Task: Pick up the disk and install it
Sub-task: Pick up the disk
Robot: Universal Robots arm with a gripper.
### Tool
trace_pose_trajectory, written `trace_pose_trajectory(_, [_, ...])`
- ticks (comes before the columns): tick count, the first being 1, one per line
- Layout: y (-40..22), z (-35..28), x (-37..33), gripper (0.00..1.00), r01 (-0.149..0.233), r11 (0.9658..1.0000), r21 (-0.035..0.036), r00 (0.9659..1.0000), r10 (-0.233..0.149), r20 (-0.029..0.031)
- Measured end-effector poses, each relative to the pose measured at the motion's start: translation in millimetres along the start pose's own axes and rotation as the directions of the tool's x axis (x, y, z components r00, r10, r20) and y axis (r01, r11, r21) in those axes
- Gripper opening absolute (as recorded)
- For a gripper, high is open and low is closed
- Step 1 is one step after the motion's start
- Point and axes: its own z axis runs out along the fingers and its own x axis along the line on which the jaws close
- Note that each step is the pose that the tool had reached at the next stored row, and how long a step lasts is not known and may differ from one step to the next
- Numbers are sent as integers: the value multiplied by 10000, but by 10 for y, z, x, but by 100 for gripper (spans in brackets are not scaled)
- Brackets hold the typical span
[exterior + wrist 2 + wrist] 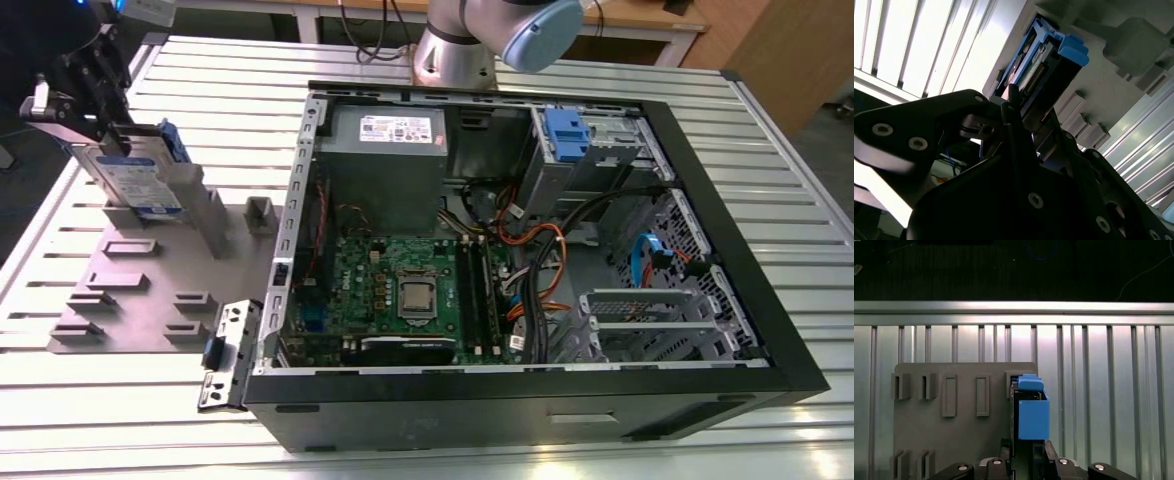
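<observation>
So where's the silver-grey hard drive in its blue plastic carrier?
The disk stands on edge at the exterior view's left, in the gripper, over the grey slotted plate beside the computer case.

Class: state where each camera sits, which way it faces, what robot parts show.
Exterior view: high off the arm, looking down at the open black computer case; arm, gripper show.
First wrist view: faces down onto the grey slotted plate; gripper shows.
Second wrist view: looks along the gripper.
All share the blue-framed silver disk.
</observation>
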Motion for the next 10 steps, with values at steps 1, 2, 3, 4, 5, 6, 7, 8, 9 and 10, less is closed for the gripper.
trace_pose_trajectory(1, [0,0,0,35,0,10000,0,10000,0,0])
trace_pose_trajectory(2, [0,-1,0,35,0,10000,0,10000,0,0])
trace_pose_trajectory(3, [0,-1,0,35,-1,10000,0,10000,1,0])
trace_pose_trajectory(4, [1,-5,0,35,-1,10000,-2,10000,1,1])
trace_pose_trajectory(5, [1,-15,-1,35,-1,10000,-6,10000,1,0])
trace_pose_trajectory(6, [1,-25,-2,35,-1,10000,-3,10000,1,3])
trace_pose_trajectory(7, [2,-39,-2,35,0,10000,-1,10000,0,4])
trace_pose_trajectory(8, [2,-59,-3,35,0,10000,-2,10000,0,4])
trace_pose_trajectory(9, [3,-79,-5,35,-1,10000,-1,10000,1,5])
trace_pose_trajectory(10, [3,-103,-6,35,-1,10000,-1,10000,1,5])
